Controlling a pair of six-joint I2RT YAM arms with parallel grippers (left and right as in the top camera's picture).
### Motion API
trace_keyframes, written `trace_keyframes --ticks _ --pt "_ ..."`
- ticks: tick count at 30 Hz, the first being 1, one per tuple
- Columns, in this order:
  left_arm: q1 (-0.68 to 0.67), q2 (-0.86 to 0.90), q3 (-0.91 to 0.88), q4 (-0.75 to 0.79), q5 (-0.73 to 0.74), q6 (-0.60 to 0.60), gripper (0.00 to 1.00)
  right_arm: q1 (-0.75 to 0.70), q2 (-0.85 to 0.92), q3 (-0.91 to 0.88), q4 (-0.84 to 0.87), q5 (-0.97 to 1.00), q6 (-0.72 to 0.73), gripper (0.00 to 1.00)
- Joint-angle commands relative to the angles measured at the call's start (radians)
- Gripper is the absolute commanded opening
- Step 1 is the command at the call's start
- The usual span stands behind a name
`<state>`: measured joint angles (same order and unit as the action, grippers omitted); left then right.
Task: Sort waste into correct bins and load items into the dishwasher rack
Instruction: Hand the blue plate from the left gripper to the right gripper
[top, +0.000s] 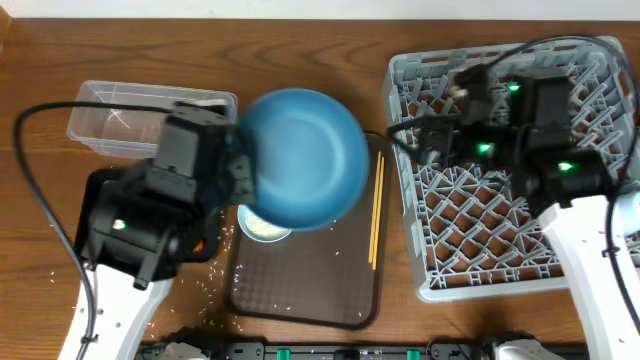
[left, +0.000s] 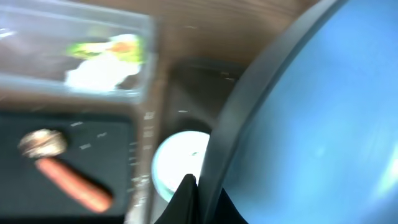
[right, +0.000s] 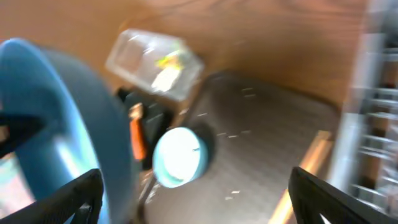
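Note:
My left gripper (left: 199, 186) is shut on the dark rim of the large blue plate (top: 300, 155), which hangs tilted above the brown serving tray (top: 300, 290). My right gripper (right: 199, 199) is open, reaching from over the grey dishwasher rack (top: 480, 230) toward the plate's right edge. The plate's rim (right: 81, 112) stands just inside its left finger. A small light-blue bowl (right: 180, 155) sits on the tray under the plate. Wooden chopsticks (top: 375, 215) lie along the tray's right side. The clear tub (top: 110, 115) holds white paper and a green-yellow wrapper (left: 102, 56). The black tray (top: 105, 190) holds a carrot (left: 71, 180) and a brown lump (left: 40, 142).
Loose white rice (top: 200, 280) is scattered on the wooden table by the serving tray's left edge. The right arm's cables loop over the rack's back half. The two bins stand close together at the left, behind my left arm.

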<state>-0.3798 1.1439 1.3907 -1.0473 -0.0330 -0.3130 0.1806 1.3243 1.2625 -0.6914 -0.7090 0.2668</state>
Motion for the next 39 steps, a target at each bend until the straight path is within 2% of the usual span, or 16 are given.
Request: trace_keyframes --ticks 1,4,6,10,14,17,19,21,22,23,25,26,29,30,37,39 --pt "-0.063 0.009 0.017 0.016 0.018 0.017 0.06 0.086 0.005 -0.001 0.012 -0.048 -0.010 0.87" --pt "-0.096 0.027 0.017 0.019 -0.025 0.017 0.06 0.148 0.005 -0.001 0.019 0.050 -0.009 0.84" --pt "-0.106 0.032 0.017 0.029 -0.024 0.017 0.06 0.180 0.005 -0.001 0.015 0.134 -0.009 0.76" --pt "-0.122 0.031 0.017 0.064 -0.024 0.017 0.06 0.239 0.005 -0.001 0.019 0.219 0.002 0.51" --pt "-0.122 0.030 0.017 0.089 -0.023 0.013 0.06 0.277 0.005 -0.001 0.018 0.307 0.002 0.43" --pt "-0.122 0.029 0.017 0.093 -0.019 0.012 0.06 0.283 0.005 -0.001 0.020 0.330 0.001 0.24" --pt "-0.122 0.029 0.017 0.093 -0.020 0.012 0.06 0.283 0.005 -0.001 0.021 0.350 -0.003 0.01" --pt "-0.122 0.029 0.017 0.093 -0.020 0.013 0.17 0.282 0.004 0.000 0.022 0.379 -0.006 0.01" --pt "-0.122 0.028 0.017 0.093 -0.020 0.013 0.31 0.282 0.003 0.000 0.022 0.391 -0.006 0.01" --pt "-0.122 0.028 0.017 0.093 -0.019 0.013 0.35 0.280 0.002 0.000 0.022 0.406 -0.006 0.01" --pt "-0.122 0.028 0.017 0.093 -0.020 0.013 0.49 0.273 -0.005 0.000 0.021 0.446 -0.006 0.01" --pt "-0.122 0.028 0.017 0.095 -0.020 0.013 0.67 0.268 -0.009 0.000 0.017 0.481 0.002 0.01" --pt "-0.122 0.020 0.017 0.108 -0.020 0.013 0.96 0.248 -0.042 0.000 -0.010 0.629 0.033 0.01" --pt "-0.122 0.016 0.017 0.111 -0.020 0.013 0.99 0.242 -0.052 0.000 -0.019 0.672 0.033 0.01" --pt "-0.122 -0.044 0.017 0.142 -0.019 0.013 0.98 0.169 -0.105 0.000 -0.079 1.223 0.036 0.01" --pt "-0.122 -0.060 0.017 0.140 -0.019 0.013 0.98 0.137 -0.107 0.000 -0.067 1.439 0.036 0.01"
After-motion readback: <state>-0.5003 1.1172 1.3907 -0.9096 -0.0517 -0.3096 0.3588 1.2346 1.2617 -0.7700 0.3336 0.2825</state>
